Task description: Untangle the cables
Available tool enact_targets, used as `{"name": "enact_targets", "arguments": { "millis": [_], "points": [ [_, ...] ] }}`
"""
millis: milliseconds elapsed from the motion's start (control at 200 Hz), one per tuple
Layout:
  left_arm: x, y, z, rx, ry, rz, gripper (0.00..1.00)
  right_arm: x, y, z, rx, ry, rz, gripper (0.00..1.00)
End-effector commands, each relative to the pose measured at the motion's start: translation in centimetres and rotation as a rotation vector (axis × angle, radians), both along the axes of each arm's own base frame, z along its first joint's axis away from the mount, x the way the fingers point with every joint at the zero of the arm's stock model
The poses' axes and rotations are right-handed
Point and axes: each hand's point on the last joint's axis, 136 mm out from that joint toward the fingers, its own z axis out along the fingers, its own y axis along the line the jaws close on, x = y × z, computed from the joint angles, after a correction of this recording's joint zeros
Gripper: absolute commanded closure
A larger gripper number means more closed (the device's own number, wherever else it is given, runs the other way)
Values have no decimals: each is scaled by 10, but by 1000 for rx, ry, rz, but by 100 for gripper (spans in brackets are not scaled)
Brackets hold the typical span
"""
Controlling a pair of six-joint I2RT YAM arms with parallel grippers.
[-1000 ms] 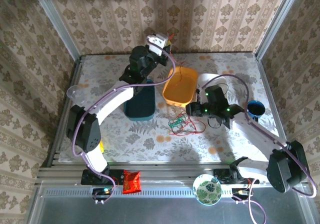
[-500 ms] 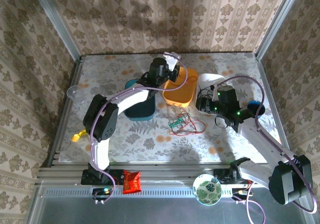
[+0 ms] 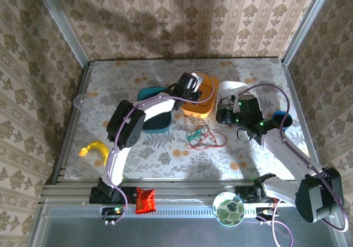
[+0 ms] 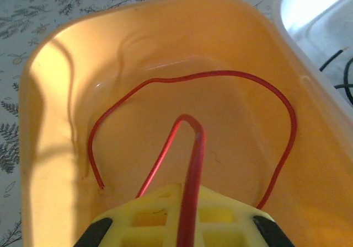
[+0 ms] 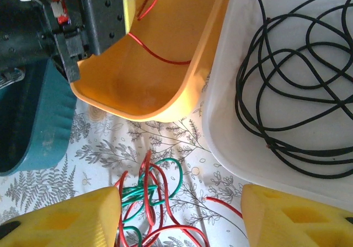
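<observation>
Orange plastic is seen at the middle of the floral table (image 3: 110, 79): the orange bin (image 3: 199, 109) is set there, and one red cable (image 4: 194, 153) is held inside it. A wide arc of that cable is laid across the bin's floor, and a tighter bend is raised toward the left gripper (image 4: 185, 205). The yellow fingers of the left gripper are pressed together on the red cable, which is run down the seam between them. From above, the left gripper (image 3: 190, 87) is seen hung over the far half of the orange bin.

Against the right side of the orange bin a white bin (image 5: 220, 125) is placed, rim to rim. A loose coil of black cable (image 5: 239, 92) is spread over its floor.

Just left of the orange bin a teal bin (image 3: 151, 120) is found; what it holds cannot be made out.

On the bare table in front of the orange and white bins, outside every container, a tangle of red and green cables (image 3: 201, 135) is left. The right gripper (image 5: 179, 225) is held over the near end of the white bin with its fingers spread wide, and nothing is gripped between them.
</observation>
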Motion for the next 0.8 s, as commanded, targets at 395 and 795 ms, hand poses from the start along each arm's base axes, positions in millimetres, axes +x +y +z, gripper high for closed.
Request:
{"name": "enact_targets", "arguments": {
  "millis": [395,795],
  "points": [
    [-18,-10,120,-279,-198,-151,0,-29,38,-40,-55,194,237,40],
    [-171,42,61,-70,-5,-514,5,-61,82,-96,-112,416,466,43]
  ]
}}
